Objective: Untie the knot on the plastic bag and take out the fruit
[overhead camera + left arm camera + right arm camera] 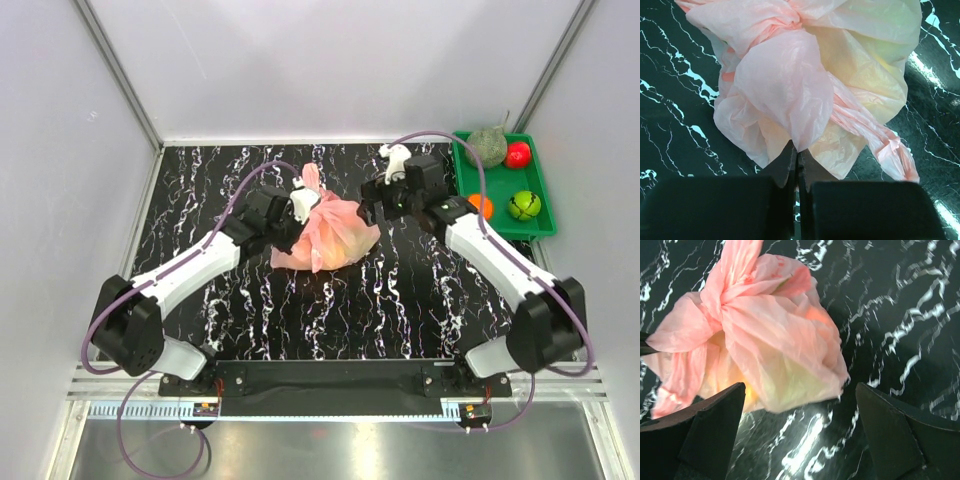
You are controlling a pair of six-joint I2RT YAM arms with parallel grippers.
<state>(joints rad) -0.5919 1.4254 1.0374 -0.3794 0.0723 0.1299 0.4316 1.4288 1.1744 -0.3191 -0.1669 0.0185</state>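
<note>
The pink plastic bag lies bunched in the middle of the black marble table. Its knot sits at the top with a pink tail standing up; the left wrist view also shows the knot. Fruit shows only as yellow and orange shapes through the plastic. My left gripper is shut on a fold of the bag at its left side. My right gripper stands open just right of the bag, touching nothing.
A green tray at the back right holds a netted melon, a red fruit, an orange fruit and a green fruit. White walls close in the table on three sides.
</note>
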